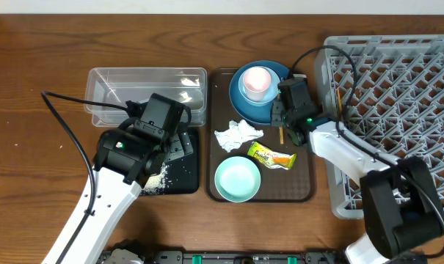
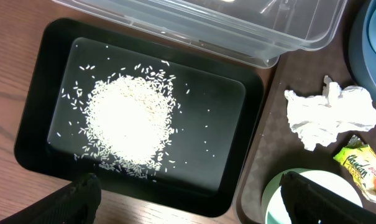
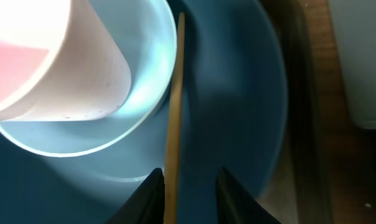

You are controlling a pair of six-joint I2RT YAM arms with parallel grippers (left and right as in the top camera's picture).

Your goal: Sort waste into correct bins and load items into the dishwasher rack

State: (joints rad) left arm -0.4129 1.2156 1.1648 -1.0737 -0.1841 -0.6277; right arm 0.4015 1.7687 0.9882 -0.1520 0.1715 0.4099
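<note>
**Right claw straddles a chopstick on the plate; left claw waits open over the rice**

At the back left of the desk (image 1: 31, 59) stands the clear tub (image 1: 147, 84), with nothing in it that I can make out. Just in front of it lies the black tray (image 2: 225, 112), a heap of rice (image 2: 128, 121) spread across its middle. The left claw (image 2: 197, 202) hangs over this tray with its jaws spread wide and nothing between them.

The brown tray (image 1: 295, 183) is next. The napkin (image 1: 238, 136) sits near its centre, the green bowl (image 1: 237, 180) at its front left corner and the snack wrapper (image 1: 271, 156) just to the right of the bowl. At the back edge is the dark plate (image 3: 237, 112), carrying the saucer (image 3: 138, 106) with the pink cup (image 3: 51, 62) on it.

One chopstick (image 3: 174, 112) lies across the plate beside the saucer and runs between the jaws of the right claw (image 3: 188, 177). The jaws are drawn narrow. The stick sits against one finger and a gap shows on the other side, so it looks framed and not clamped.

A chopstick is light, stiff, thin and smooth. It will likely roll or swing if pinched off-centre, so a square grip near its middle looks best. The glazed plate beneath it may let it slide.

The rack (image 1: 398, 88) fills the right edge of the desk.
</note>
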